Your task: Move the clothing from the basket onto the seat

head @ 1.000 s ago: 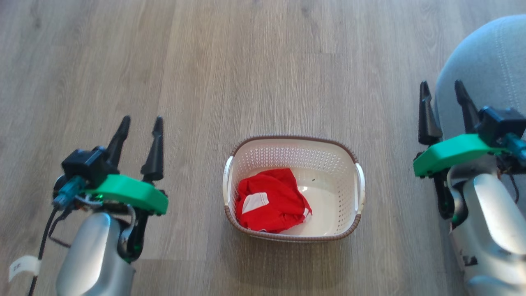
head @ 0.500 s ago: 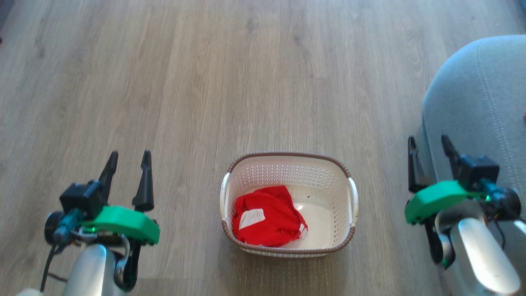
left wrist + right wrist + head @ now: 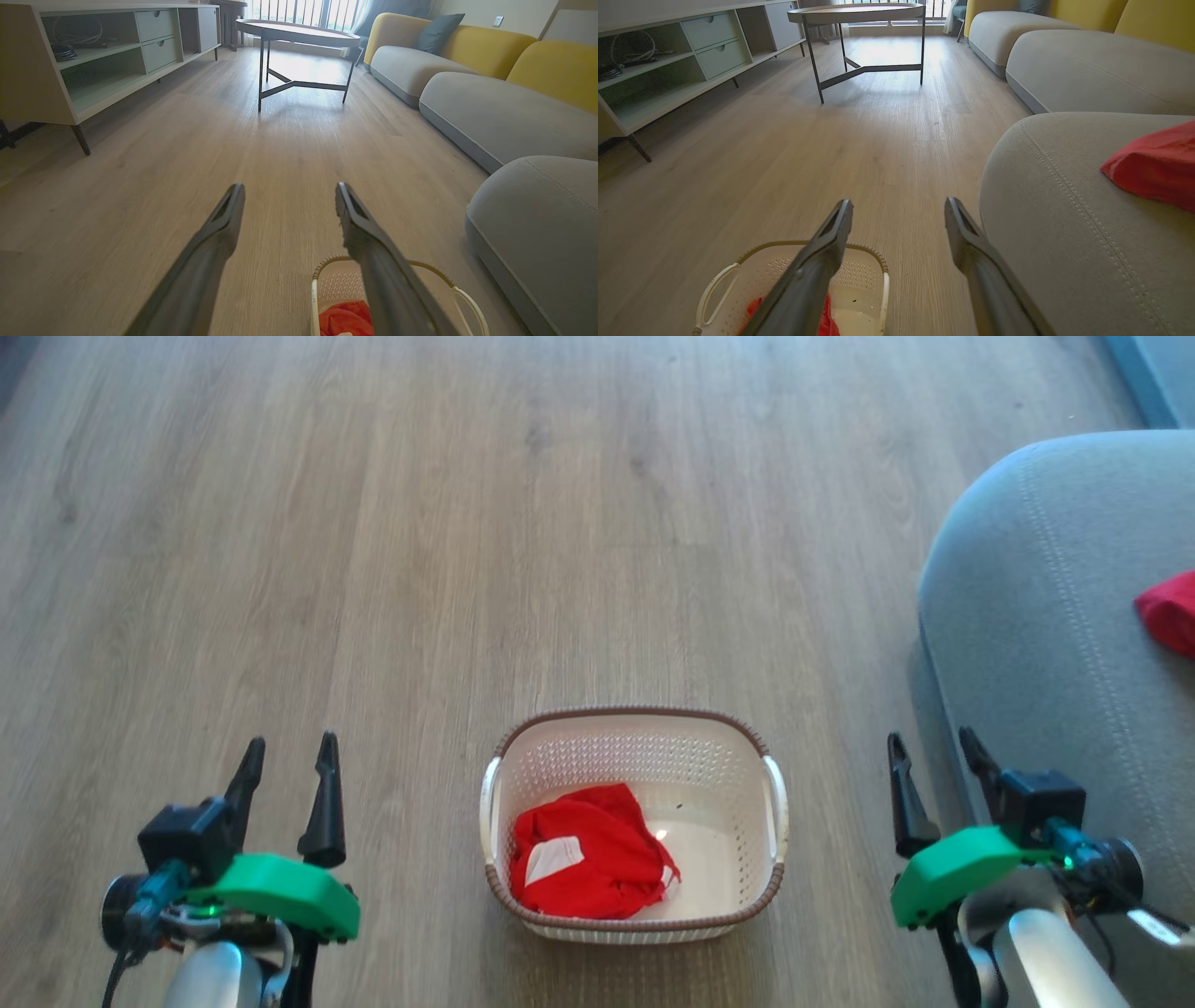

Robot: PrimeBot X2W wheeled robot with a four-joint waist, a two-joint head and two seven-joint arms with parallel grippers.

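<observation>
basket (image 3: 644,761) on wood floor (image 3: 467,569) | seat (image 3: 1027,644) right | round table (image 3: 294,31) beyond

Basket (image 3: 635,747) perforated plastic, woven-look rim; clothing (image 3: 588,863) soft cloth; seat (image 3: 1036,644) stitched fabric; floor (image 3: 467,523) matt wood.

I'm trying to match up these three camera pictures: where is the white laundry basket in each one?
Head view: basket low, near centre.
Left wrist view: basket at bottom edge, right of centre, partly behind the left fingers.
Right wrist view: basket at bottom left, partly behind the right fingers.
Shared landmark: the grey seat, right of the basket in every view.
</observation>
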